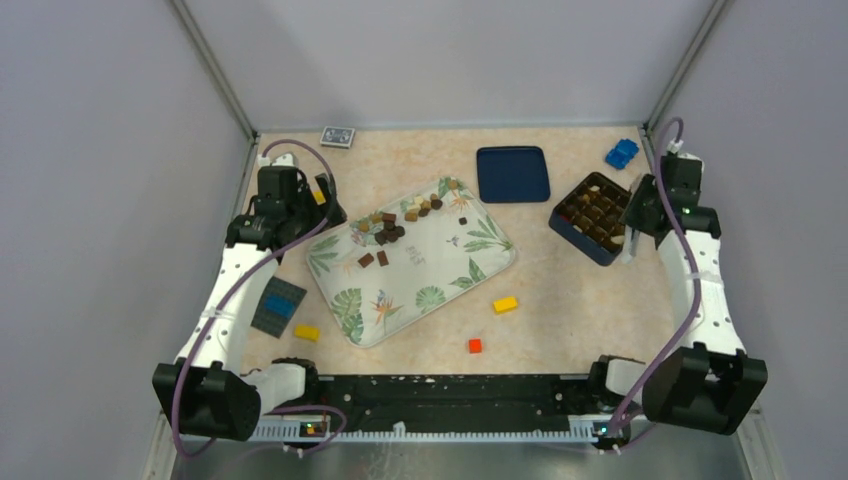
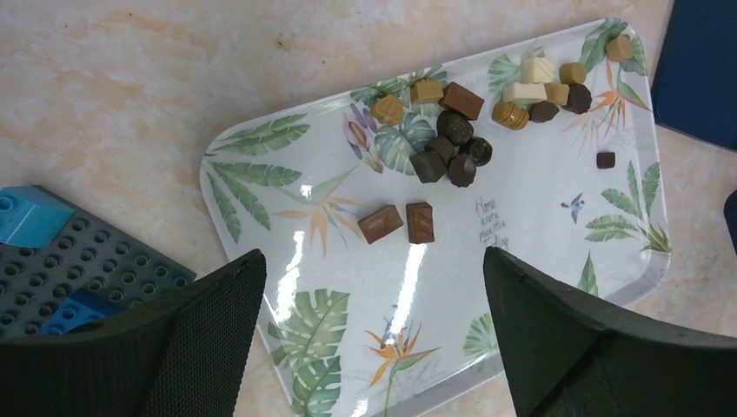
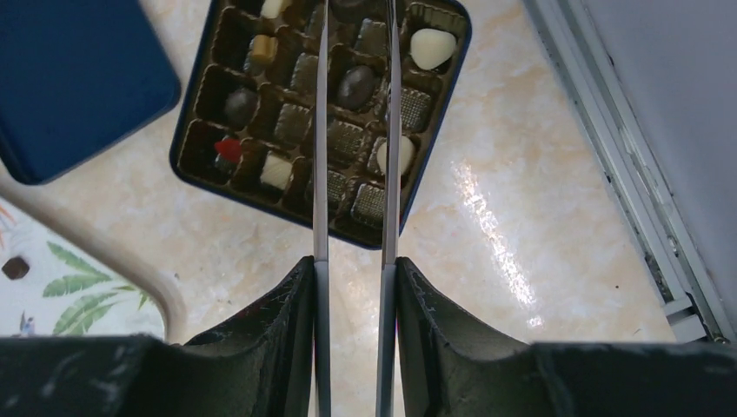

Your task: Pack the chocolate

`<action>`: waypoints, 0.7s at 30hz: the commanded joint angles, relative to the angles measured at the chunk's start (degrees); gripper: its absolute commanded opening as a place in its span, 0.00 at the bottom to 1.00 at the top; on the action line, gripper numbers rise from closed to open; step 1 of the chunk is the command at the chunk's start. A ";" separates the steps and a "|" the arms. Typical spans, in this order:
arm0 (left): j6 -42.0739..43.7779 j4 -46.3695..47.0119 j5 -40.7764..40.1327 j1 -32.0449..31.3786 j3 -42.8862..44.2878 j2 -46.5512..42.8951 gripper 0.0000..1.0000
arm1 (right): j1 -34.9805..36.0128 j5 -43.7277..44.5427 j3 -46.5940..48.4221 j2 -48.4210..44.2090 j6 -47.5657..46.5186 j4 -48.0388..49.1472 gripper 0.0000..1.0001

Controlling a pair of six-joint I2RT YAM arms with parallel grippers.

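Several chocolates (image 1: 390, 230) lie on the leaf-print tray (image 1: 440, 265), in a dark cluster (image 2: 452, 148), a lighter cluster (image 2: 547, 87) and two brown bars (image 2: 400, 223). My left gripper (image 1: 325, 200) hovers over the tray's left end, open and empty (image 2: 374, 261). The navy chocolate box (image 1: 592, 217) has several filled cells and some empty ones (image 3: 291, 126). My right gripper (image 1: 635, 225) is beside the box's near right edge, shut (image 3: 352, 287) on metal tweezers (image 3: 321, 174), whose blades reach over the box with nothing between them.
The box's navy lid (image 1: 512, 173) lies between tray and box. Yellow bricks (image 1: 505, 304) (image 1: 306, 332) and a red brick (image 1: 474, 345) lie near the tray. A grey baseplate (image 1: 278, 305) sits left. A blue toy (image 1: 621, 153) and a card pack (image 1: 338, 136) lie at the back.
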 commanded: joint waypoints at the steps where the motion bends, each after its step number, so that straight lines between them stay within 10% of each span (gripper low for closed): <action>1: 0.49 2.92 0.54 0.29 1.24 0.33 0.99 | -3.17 -4.75 1.58 3.21 0.93 1.82 0.00; 21: 0.43 2.90 -0.03 0.29 1.21 0.41 0.99 | -3.28 -7.72 3.71 14.17 2.88 9.81 0.01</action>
